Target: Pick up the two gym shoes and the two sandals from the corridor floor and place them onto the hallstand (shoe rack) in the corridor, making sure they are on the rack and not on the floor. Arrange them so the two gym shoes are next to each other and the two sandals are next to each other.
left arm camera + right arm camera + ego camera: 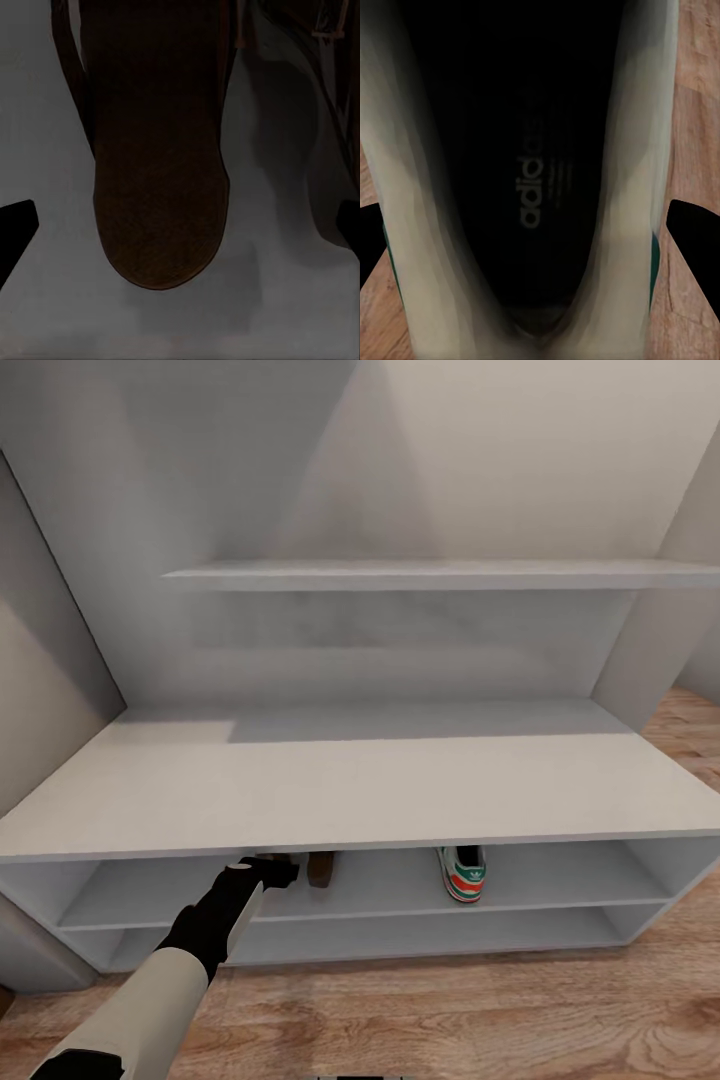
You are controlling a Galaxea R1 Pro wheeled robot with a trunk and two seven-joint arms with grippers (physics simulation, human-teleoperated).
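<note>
White-grey panels form the shoe rack (pixel 350 790): a wide flat top and two open shelf levels below it, standing on the wood-plank floor (pixel 480 1020).

Upper shelf level, head view:
- One sneaker (pixel 461 872) stands toward the right, heel facing outward, with green stripes and red-orange heel trim visible.
- One brown sandal (pixel 320 868) stands left of centre, well apart from the sneaker and partly hidden under the top panel's front edge.

Left arm: it reaches up from the lower left, and the left hand (pixel 280 870) is at the mouth of the upper shelf, just beside that sandal. In the left wrist view, a second sandal (pixel 159 150) lies sole-long between the two dark fingertips (pixel 15 225), on a grey surface. The tips stand wide of the sandal on both sides and do not touch it; the hand is spread and holds nothing. Part of the other sandal's strap (pixel 330 45) shows at the frame edge.

Right arm: the right wrist view looks straight down into a second sneaker (pixel 532 195), with its dark insole and white collar in view. The sneaker is above the wood floor (pixel 697 112). The right hand's fingertips (pixel 697 232) flank the sneaker at either side, spread apart. Whether they touch its sides cannot be determined.
</note>
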